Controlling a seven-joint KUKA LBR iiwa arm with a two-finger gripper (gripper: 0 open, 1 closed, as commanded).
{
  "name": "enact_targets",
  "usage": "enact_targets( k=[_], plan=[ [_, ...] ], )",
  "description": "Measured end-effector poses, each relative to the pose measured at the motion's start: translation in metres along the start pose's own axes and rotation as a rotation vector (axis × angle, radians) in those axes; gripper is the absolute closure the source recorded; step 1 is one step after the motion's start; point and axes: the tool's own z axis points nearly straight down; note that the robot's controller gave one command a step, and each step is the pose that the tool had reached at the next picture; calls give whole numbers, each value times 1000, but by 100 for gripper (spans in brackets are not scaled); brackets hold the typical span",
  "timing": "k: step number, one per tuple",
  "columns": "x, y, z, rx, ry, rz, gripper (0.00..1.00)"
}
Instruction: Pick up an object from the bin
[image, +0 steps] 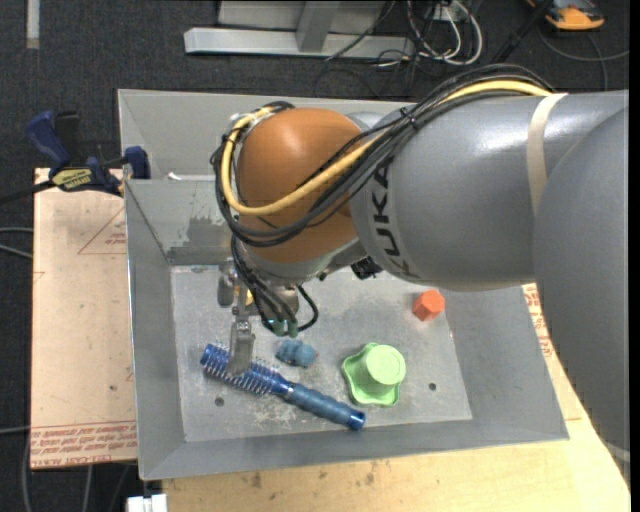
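Grey bin (150, 270) holds blue brush (290, 392), green cap (374, 375), orange block (428, 305); my gripper (241, 350) is at the brush, spread or pinched I cannot tell.

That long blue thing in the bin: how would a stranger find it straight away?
Start at the grey bin and look at the lower left of its floor, at the tip of the claw. A blue brush lies slantwise, bristles left, handle right. Unlike the small blue lump and round green cap beside it, it is long and thin.
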Motion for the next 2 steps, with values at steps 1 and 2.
enact_targets(
  k=[1, 2],
  plan=[
    [9, -70, 147, 0, -2, 271, 0],
    [23, -56, 113, -4, -8, 306, 0]
  ],
)
